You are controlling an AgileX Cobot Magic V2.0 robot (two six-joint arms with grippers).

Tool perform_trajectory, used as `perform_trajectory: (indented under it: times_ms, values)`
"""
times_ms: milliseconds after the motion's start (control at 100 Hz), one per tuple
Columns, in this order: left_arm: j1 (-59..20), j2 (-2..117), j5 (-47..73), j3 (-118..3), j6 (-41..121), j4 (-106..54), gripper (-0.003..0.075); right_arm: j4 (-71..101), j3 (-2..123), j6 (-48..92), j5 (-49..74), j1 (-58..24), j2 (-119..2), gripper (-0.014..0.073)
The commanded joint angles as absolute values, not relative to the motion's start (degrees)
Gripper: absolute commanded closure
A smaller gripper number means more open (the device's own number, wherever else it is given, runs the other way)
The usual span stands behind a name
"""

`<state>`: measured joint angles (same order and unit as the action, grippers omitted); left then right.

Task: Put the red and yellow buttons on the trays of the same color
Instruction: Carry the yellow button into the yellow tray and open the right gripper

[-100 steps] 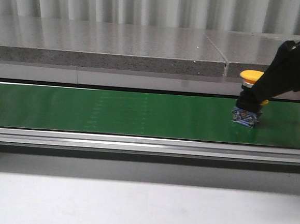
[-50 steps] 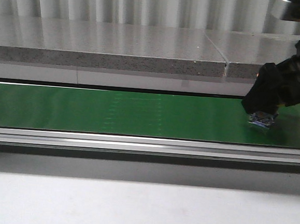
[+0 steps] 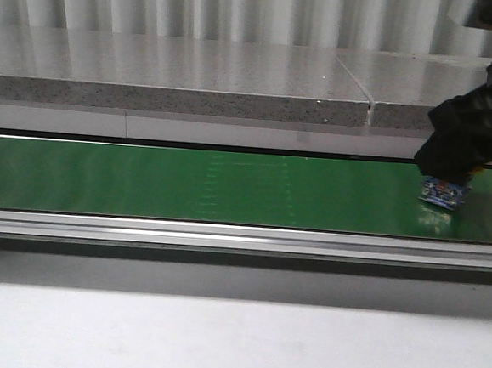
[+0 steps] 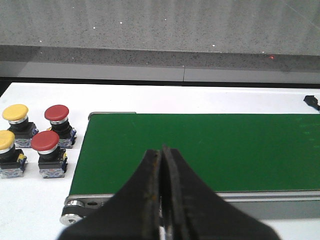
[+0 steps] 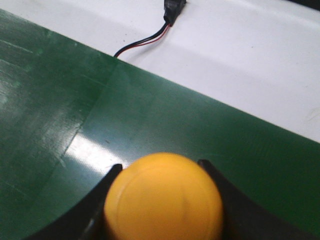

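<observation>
Corrugated grey panels back a speckled stone ledge point(image 3: 178, 76), below which a green conveyor belt point(image 3: 186, 184) runs between metal rails on a white worktop point(image 3: 216, 344). At the belt's right end, the right claw point(image 5: 162, 200) grips a yellow button point(image 5: 163, 197) just above the belt. The left claw point(image 4: 161, 200), fingers pressed together and empty, hangs over the belt's other end, where two red buttons point(image 4: 52, 137) and two yellow spares point(image 4: 12, 132) stand on the white worktop.

Yellow button point(image 5: 163, 197) upright between black fingers point(image 5: 227, 200), above green belt point(image 5: 150, 120).
</observation>
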<state>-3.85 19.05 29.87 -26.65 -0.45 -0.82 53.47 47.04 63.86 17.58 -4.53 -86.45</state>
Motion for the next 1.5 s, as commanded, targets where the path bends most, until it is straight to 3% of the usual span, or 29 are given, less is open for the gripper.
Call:
perform_trajectory:
  times_ms: [0,150,350,690,1000,1490]
  values:
    - [-4.30,19.47,25.71,-28.29,-0.51,-1.47,0.0741,55.07,48.50,62.68,15.31,-2.98,-82.15,0.0389]
    - [-4.30,19.47,25.71,-28.29,-0.51,-1.47,0.0741,55.07,48.50,59.78,14.53,3.01,-77.72,0.0389]
    - [-4.30,19.47,25.71,-28.29,-0.51,-1.47,0.0741,55.27,48.50,54.55,13.74,17.39,-73.21,0.0389]
    - [-4.30,19.47,25.71,-28.29,-0.51,-1.47,0.0741,62.45,48.31,48.14,7.43,38.02,-74.32,0.0389]
    - [-4.30,19.47,25.71,-28.29,-0.51,-1.47,0.0741,62.66,48.31,48.25,4.49,44.97,-79.03,0.0389]
    - [-4.30,19.47,25.71,-28.29,-0.51,-1.47,0.0741,62.07,47.61,48.26,3.19,45.16,-87.42,0.0389]
